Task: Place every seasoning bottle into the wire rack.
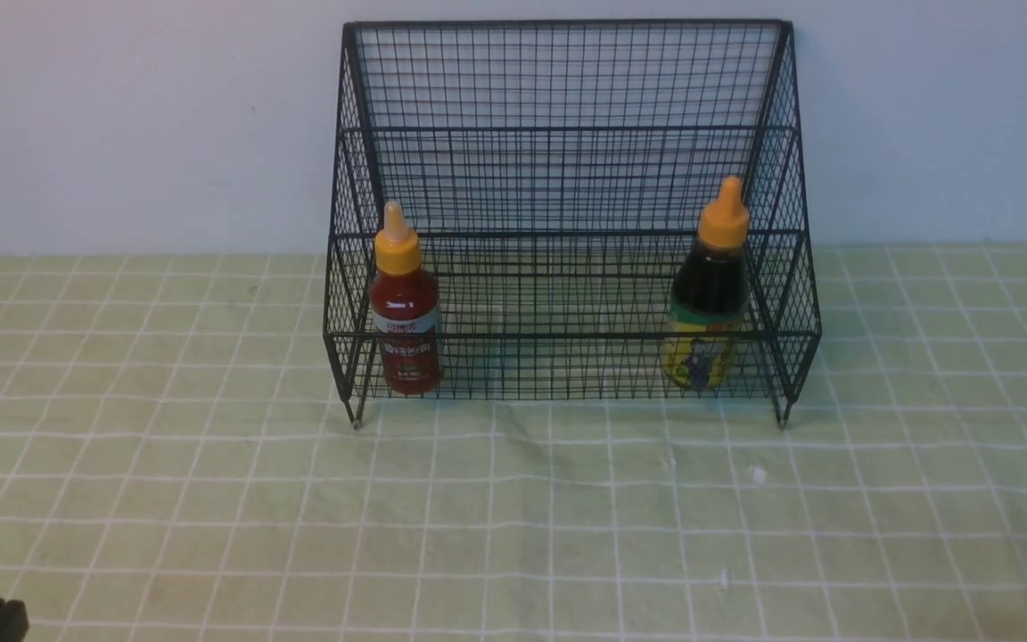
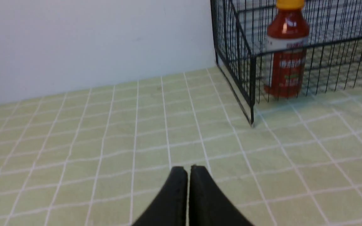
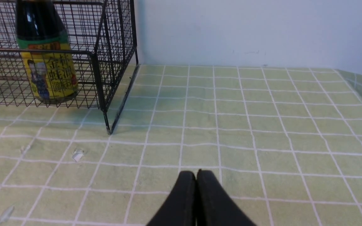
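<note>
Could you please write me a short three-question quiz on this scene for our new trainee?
1. True or false: both seasoning bottles stand upright inside the black wire rack.
2. Which bottle is at the robot's left end of the rack? A) the dark sauce bottle B) the red sauce bottle C) neither
3. Fill in: the left gripper and the right gripper are both ____ and hold nothing.

Key: 1 true; 2 B; 3 shut.
</note>
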Robot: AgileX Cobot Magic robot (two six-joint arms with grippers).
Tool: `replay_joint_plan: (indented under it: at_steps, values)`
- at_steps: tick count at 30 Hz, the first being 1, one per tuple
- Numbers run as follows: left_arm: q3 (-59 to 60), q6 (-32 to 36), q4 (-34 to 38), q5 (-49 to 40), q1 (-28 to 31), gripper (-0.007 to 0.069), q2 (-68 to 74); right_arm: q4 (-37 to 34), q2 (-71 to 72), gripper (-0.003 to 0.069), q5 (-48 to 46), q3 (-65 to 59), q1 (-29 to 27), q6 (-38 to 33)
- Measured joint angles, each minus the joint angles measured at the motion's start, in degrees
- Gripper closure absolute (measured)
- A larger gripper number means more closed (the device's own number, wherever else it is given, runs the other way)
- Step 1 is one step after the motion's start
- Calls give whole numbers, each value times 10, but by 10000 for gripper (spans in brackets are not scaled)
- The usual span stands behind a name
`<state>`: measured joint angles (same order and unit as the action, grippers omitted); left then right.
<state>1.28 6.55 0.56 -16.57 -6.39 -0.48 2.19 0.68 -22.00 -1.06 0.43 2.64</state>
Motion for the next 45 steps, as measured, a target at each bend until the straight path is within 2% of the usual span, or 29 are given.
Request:
replay_joint_plan:
  at_steps: [5, 45]
  values:
    - [3, 0, 1, -44, 0, 631, -2, 0, 0, 671, 0, 0, 0, 0]
    - [3, 0, 1, -46, 0, 631, -2, 0, 0, 671, 0, 0, 0, 0]
